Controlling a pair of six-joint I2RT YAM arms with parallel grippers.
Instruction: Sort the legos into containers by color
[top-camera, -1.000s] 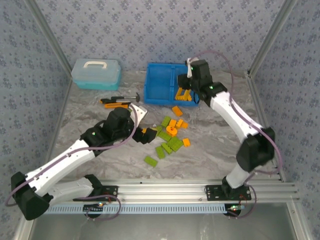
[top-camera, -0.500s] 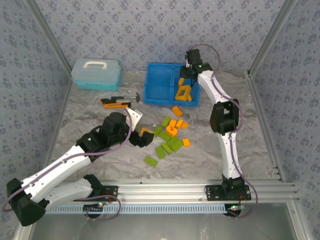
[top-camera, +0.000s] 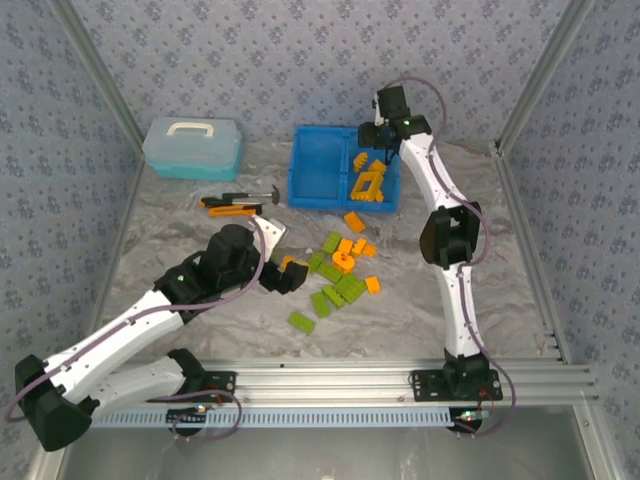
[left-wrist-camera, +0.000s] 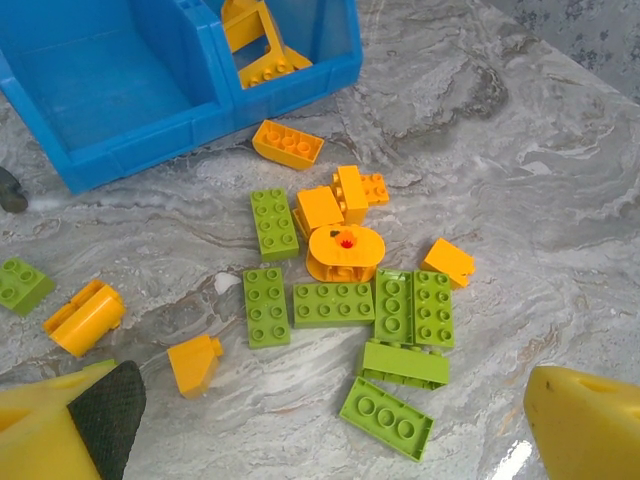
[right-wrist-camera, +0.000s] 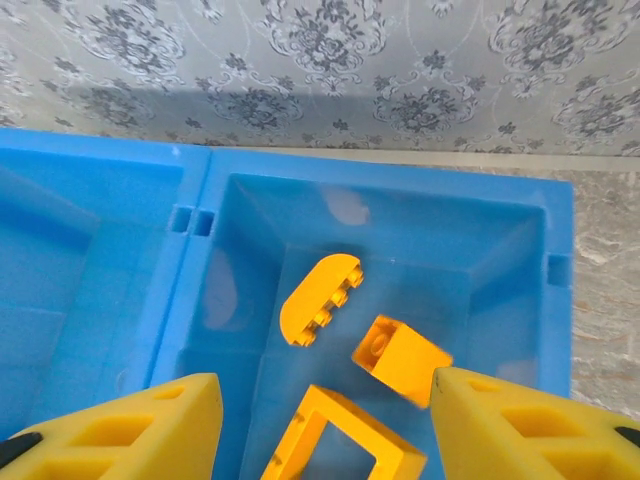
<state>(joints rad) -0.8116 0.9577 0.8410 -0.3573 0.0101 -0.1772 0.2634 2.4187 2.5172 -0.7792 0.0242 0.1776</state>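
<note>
Marbled table (top-camera: 430, 300): right end effector (right-wrist-camera: 322, 385), parted and empty, is hovering over the right bin compartment (right-wrist-camera: 480, 250); best rising straight out.

Left compartment (top-camera: 318, 170) open from above. Right compartment (right-wrist-camera: 480, 250) tight: right gripper (right-wrist-camera: 320, 385) spread over it, several orange pieces (right-wrist-camera: 320, 300) inside. Lego pile (top-camera: 340, 270) mid-table. Knife (top-camera: 235, 207) and box (top-camera: 192, 147) occupy far left.

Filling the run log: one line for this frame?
right gripper: open above bin's right compartment | several orange legos inside | left gripper: open above loose legos on table
</note>
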